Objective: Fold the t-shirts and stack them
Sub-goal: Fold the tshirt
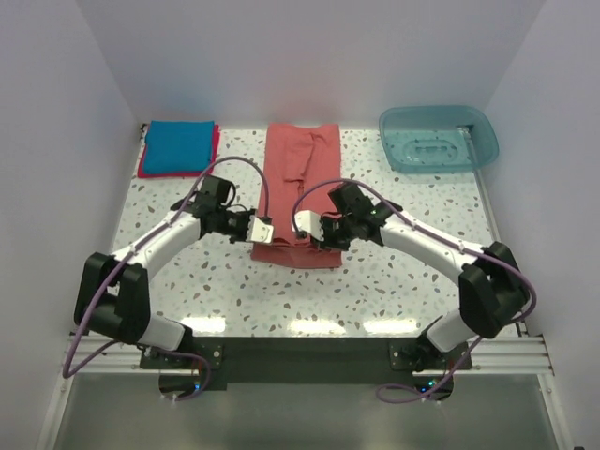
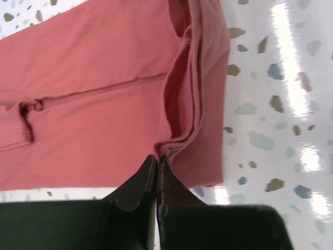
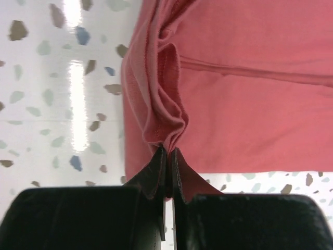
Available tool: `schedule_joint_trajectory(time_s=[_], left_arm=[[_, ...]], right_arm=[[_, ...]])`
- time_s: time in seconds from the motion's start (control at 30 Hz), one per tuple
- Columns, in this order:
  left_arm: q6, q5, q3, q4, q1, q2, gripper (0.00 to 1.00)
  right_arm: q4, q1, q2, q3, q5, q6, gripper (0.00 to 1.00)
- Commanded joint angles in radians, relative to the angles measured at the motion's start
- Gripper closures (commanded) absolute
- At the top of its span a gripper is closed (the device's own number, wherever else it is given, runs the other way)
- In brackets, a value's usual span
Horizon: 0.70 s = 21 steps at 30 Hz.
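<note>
The salmon-red t-shirt [image 1: 300, 173] lies as a long folded strip down the middle of the table. My left gripper [image 1: 269, 229] is shut on a bunched fold at its near end; the left wrist view shows this gripper [image 2: 157, 159] with cloth [image 2: 93, 104] pinched at the tips. My right gripper [image 1: 300, 225] is shut on the same near end from the other side, and the right wrist view shows it [image 3: 169, 152] biting gathered cloth [image 3: 250, 104]. At the back left a folded bright blue t-shirt [image 1: 178, 145] rests on a crimson-pink one [image 1: 143, 172].
A translucent teal plastic tub [image 1: 439, 139] stands at the back right corner. White walls close in the table on the left, right and back. Both arms reach inward from the near edge and meet over the table's middle.
</note>
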Motion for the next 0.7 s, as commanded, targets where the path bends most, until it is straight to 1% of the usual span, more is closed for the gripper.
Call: schedule_joint_trajectory(time_s=[0.0, 0.1, 0.2, 0.3, 0.33, 0.4, 0.6, 0.67], left_arm=[[-0.006, 0.031, 0.093, 0.099, 0.024, 0.063, 1.00], [0.003, 0.022, 0.149, 0.133, 0.045, 0.136, 1.00], [0.031, 0.023, 0.221, 0.139, 0.071, 0.229, 1.00], [0.031, 0.025, 0.308, 0.143, 0.090, 0.313, 1.00], [0.029, 0.028, 0.351, 0.140, 0.094, 0.333, 1.00], [0.033, 0.025, 0.391, 0.137, 0.102, 0.387, 1.00], [0.043, 0.019, 0.514, 0.137, 0.114, 0.499, 1.00], [0.040, 0.016, 0.554, 0.139, 0.120, 0.525, 1.00]], right_arm=[[0.004, -0.066, 0.079, 0.087, -0.045, -0.083, 1.00], [-0.008, -0.115, 0.154, 0.171, -0.057, -0.120, 1.00], [-0.016, -0.151, 0.220, 0.245, -0.068, -0.156, 1.00], [-0.025, -0.186, 0.274, 0.310, -0.070, -0.187, 1.00], [-0.033, -0.194, 0.313, 0.353, -0.074, -0.196, 1.00], [-0.042, -0.213, 0.352, 0.395, -0.077, -0.213, 1.00], [-0.051, -0.263, 0.478, 0.562, -0.080, -0.235, 1.00], [-0.061, -0.269, 0.521, 0.593, -0.082, -0.242, 1.00]])
